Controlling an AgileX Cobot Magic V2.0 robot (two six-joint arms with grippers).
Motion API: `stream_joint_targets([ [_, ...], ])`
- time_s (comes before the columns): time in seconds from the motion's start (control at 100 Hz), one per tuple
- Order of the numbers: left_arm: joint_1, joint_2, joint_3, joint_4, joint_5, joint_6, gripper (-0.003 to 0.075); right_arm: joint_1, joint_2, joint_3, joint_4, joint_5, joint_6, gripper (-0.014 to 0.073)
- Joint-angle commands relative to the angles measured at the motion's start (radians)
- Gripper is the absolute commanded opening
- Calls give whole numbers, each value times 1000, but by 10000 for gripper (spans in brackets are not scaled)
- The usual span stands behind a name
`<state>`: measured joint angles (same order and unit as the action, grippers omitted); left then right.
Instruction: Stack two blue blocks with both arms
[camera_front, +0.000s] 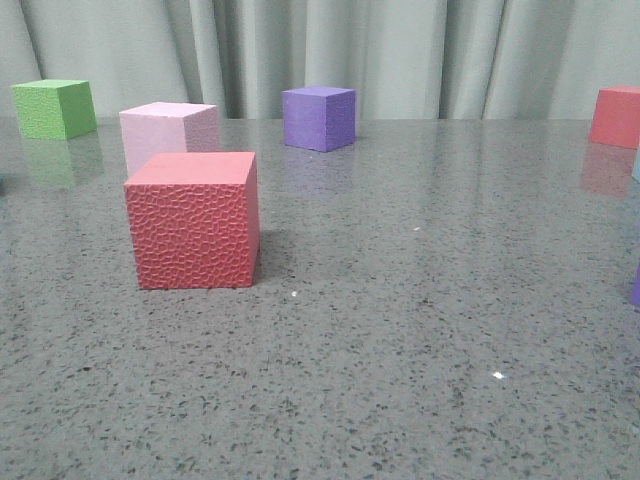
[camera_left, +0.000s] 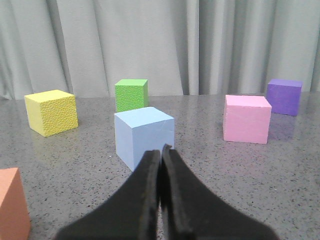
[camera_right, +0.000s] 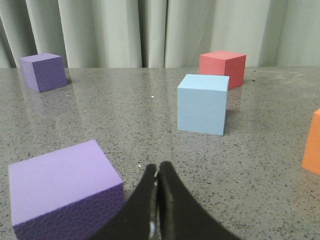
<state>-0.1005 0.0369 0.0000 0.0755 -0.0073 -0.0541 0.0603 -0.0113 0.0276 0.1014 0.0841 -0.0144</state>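
Left pincer (camera_left: 161, 150), black two-finger type, is pressed shut w/ nothing between its tips, aimed straight at a light sky-blue smooth foam cube (camera_left: 144, 137) sitting just ahead of it on the grey speckled table (camera_left: 200, 165), not touching. Right pincer (camera_right: 157, 170) likewise closed & empty; its own light sky-blue smooth foam cube (camera_right: 202, 104) sits further ahead and a bit to one side, clear gap between. So the 2 blue blocks are apart, one per arm, neither gripped nor stacked; task looks barely begun. Probably each arm faces its nearest block so both can share the job. Jaws would need to spread before any grab. Crowding matters: a pale purple cube w/ textured sides (camera_right: 62, 187) lies close beside the right pincer, a red cube (camera_right: 223, 66) just behind the right blue one. In front view neither arm shows, only a sliver of a blue block at the right edge, a large textured red cube (camera_front: 192, 220) & others.
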Motion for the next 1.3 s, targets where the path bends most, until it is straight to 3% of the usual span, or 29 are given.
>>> stream_joint_targets([
  [0.0,-6,10,42,2,-79,-2,-19,-8,-25,-17,1,-84,-7,-122],
  [0.76,-6,10,42,2,-79,-2,-19,-8,-25,-17,1,-84,-7,-122],
  [0.98,-6,10,33,2,-82,-2,-19,-8,-25,-23,2,-163,-7,-122],
  [1.14,-6,13,-18,-55,-39,-2,-19,-8,-9,-91,25,-84,-7,-122],
  [1.29,-6,53,-136,-139,102,-2,-19,-8,72,-221,59,47,-7,-122],
])
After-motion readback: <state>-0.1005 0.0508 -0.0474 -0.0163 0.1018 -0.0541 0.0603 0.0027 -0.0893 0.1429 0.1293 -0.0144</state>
